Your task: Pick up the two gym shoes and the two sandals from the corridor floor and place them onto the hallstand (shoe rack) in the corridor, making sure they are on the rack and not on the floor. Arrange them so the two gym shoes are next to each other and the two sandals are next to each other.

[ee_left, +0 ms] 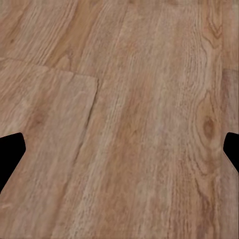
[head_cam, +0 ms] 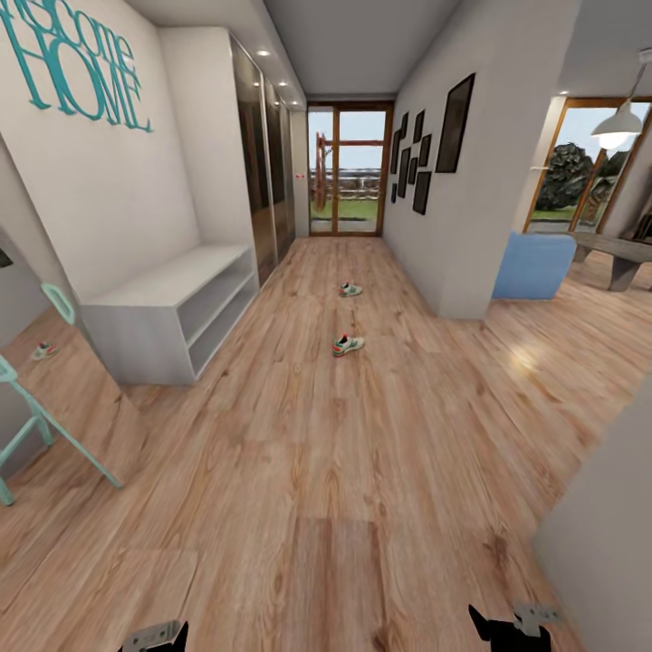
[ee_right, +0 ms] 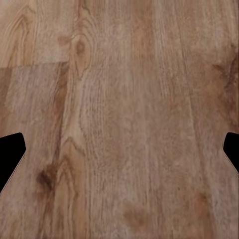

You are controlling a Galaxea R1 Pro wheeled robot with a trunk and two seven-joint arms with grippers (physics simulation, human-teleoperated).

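Two white gym shoes with green stripes and red-orange patches lie apart on the corridor floor (head_cam: 299,435): the nearer gym shoe (head_cam: 348,344) mid-corridor, the farther gym shoe (head_cam: 350,290) beyond it toward the glass door. The pale grey hallstand (head_cam: 172,312) stands against the left wall, its top and shelves bare. The sandals are out of view. My left gripper (head_cam: 158,637) and right gripper (head_cam: 512,629) hang low at the head view's bottom edge, far from the shoes. Both wrist views look at bare planks, with the left gripper (ee_left: 119,149) and right gripper (ee_right: 119,149) open and holding nothing.
A tall mirror (head_cam: 54,380) leans at the near left, reflecting a shoe, with a teal chair (head_cam: 41,417) by it. A wall corner (head_cam: 453,272) bounds the corridor's right; a grey surface (head_cam: 602,534) stands near right. A blue armchair (head_cam: 532,264) sits beyond.
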